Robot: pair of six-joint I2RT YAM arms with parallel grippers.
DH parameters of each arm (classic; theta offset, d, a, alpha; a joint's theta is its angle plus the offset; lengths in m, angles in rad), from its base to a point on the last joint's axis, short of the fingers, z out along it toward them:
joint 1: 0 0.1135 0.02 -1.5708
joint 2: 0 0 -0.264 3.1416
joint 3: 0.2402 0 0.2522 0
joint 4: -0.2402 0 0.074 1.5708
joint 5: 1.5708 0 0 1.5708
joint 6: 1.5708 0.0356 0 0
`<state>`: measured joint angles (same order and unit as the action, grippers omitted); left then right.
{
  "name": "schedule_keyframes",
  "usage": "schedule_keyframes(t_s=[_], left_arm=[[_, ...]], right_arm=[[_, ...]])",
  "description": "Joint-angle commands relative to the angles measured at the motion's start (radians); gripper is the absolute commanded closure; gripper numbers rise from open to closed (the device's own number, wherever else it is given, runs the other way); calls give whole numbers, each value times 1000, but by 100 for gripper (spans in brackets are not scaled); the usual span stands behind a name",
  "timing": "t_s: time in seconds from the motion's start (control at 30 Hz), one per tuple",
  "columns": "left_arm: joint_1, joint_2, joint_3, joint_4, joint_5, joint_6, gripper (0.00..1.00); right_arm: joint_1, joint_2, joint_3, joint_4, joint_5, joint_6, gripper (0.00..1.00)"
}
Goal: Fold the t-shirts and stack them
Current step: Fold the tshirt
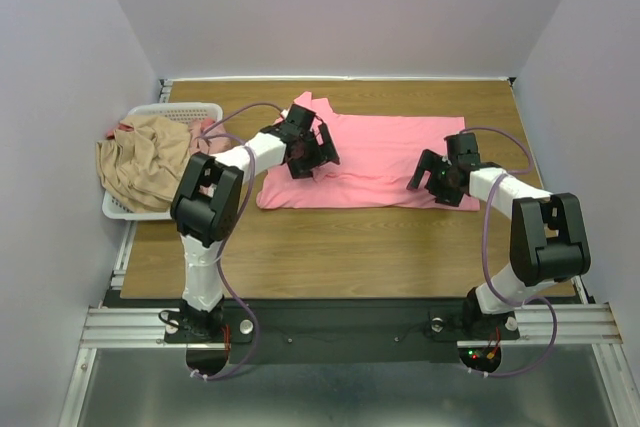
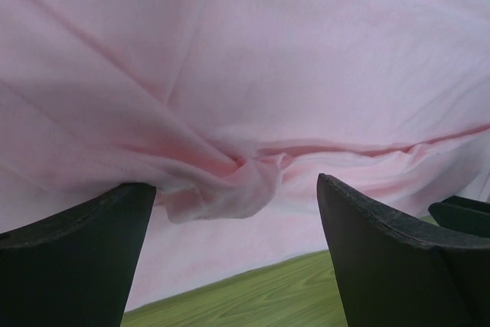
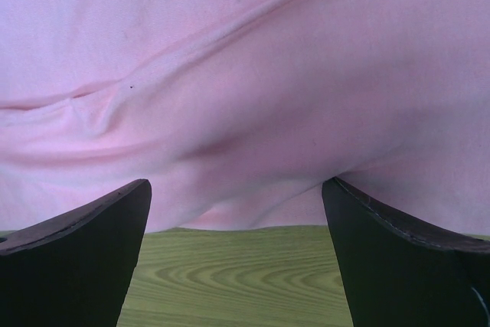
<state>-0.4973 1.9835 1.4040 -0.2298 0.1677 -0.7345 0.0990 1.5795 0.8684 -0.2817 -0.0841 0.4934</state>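
near strip of table [image 1: 350,257] at lower frame, bare wood. just past it, left gripper [image 1: 312,169] and right gripper [image 1: 432,181], both gaping wide, gripping nothing, poised at the near hem of the salmon-pink t-shirt [image 1: 380,152] spread flat mid-frame. probably best: drop both together, pinch both layers, lift level, fold away. farther, upper left: tan-beige t-shirt [image 1: 140,162] heaped in the basket [image 1: 185,107].

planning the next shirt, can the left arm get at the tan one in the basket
Probably yes: the tan shirt lies uncovered atop the basket beside that arm, and the left gripper stands open, over the pink shirt.
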Motion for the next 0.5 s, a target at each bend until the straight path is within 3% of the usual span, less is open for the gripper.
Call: schedule_keyframes(t_s=[0.0,0.2,0.37,0.47], left_arm=[[2,61,131,-12,-4,17,1],[19,191,387,-45,-34,73,1],[25,288,636,-178,-98,168,1],[23,216,598,-183,-149,184,2]], right_arm=[[-1,25,-40,7,32,-9,0],[-1,24,-45,6,52,-13,0],[-1,13,-46,3,56,-18,0],[-2,14,-43,3,63,-18,0]])
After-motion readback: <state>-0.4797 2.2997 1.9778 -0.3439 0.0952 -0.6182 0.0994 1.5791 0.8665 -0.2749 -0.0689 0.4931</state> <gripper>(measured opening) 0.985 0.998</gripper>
